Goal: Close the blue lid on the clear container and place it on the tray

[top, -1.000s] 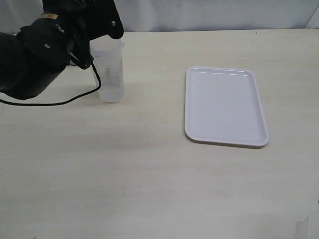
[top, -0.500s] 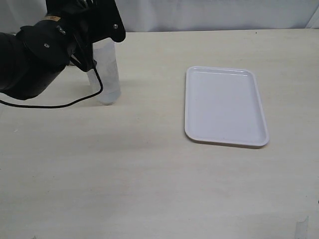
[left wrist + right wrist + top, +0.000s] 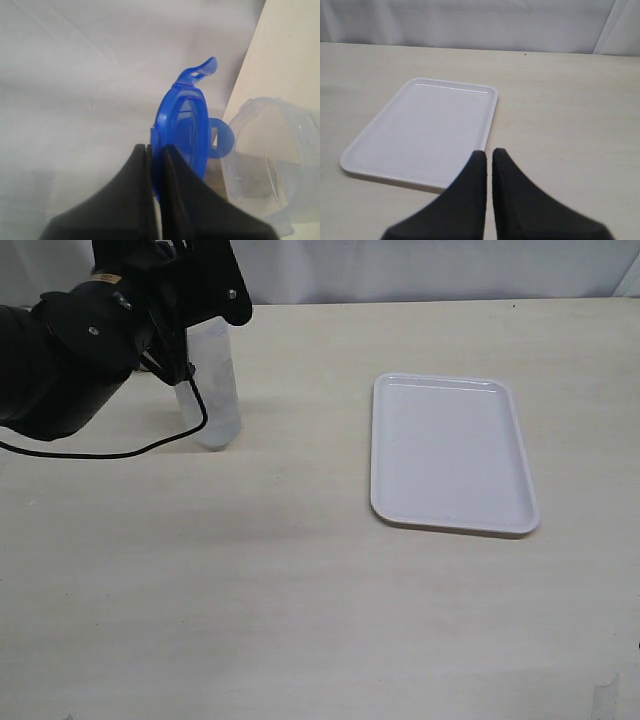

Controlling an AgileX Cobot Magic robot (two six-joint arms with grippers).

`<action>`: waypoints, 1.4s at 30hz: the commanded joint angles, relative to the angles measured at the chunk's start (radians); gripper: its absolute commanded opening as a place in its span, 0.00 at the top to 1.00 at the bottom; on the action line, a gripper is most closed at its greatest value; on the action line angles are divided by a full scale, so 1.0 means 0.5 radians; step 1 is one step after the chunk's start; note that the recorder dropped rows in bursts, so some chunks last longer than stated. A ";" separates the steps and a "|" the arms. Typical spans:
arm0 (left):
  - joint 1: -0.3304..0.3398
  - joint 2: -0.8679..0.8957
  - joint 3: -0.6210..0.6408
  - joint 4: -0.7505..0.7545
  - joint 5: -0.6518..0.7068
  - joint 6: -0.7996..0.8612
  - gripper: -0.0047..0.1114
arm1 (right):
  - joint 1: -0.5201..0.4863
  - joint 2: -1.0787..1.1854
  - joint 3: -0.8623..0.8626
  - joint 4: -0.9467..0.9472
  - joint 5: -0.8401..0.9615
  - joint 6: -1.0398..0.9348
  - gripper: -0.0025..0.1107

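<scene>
Blue lid (image 3: 182, 132) is pinched by its edge between the fingers of the left hand (image 3: 154, 148), which are pressed tight on the plastic. The lid stands on edge, with one snap flap sticking out past its rim and another pointing toward the clear container (image 3: 265, 165). The container's open mouth sits just beside the lid and is not covered by it. Whether that flap touches the container's rim is hard to tell from this angle.

In the exterior view the container (image 3: 215, 390) stands on the bench (image 3: 300, 590) at the far left. Its top is hidden behind the black left arm (image 3: 70, 360), whose cable loops down onto the bench beside it. The white tray (image 3: 450, 455) lies flat on the bench, well to the right of the container.

The right hand (image 3: 489, 152) has its fingers closed against each other. It hangs above the bench well away from the tray (image 3: 425, 130), which lies ahead of it and to the left in its wrist view.
</scene>
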 commanded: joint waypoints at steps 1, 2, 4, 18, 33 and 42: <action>-0.018 -0.012 0.006 -0.009 0.001 -0.019 0.96 | 0.004 -0.009 0.005 0.004 -0.022 0.003 0.94; -0.018 -0.012 0.006 -0.013 0.001 -0.019 0.96 | 0.004 -0.009 0.005 0.004 -0.022 0.003 0.94; -0.018 -0.012 0.006 -0.017 0.010 -0.019 0.96 | 0.004 -0.009 0.005 0.004 -0.022 0.003 0.94; -0.099 -0.029 0.006 -0.050 -0.051 -0.011 0.96 | 0.004 -0.009 0.005 0.004 -0.022 0.003 0.94; -0.099 -0.029 0.006 -0.009 -0.149 -0.011 0.96 | 0.004 -0.009 0.005 0.004 -0.022 0.003 0.94; -0.099 -0.029 0.006 0.004 -0.162 -0.011 0.96 | 0.004 -0.009 0.005 0.004 -0.022 0.003 0.94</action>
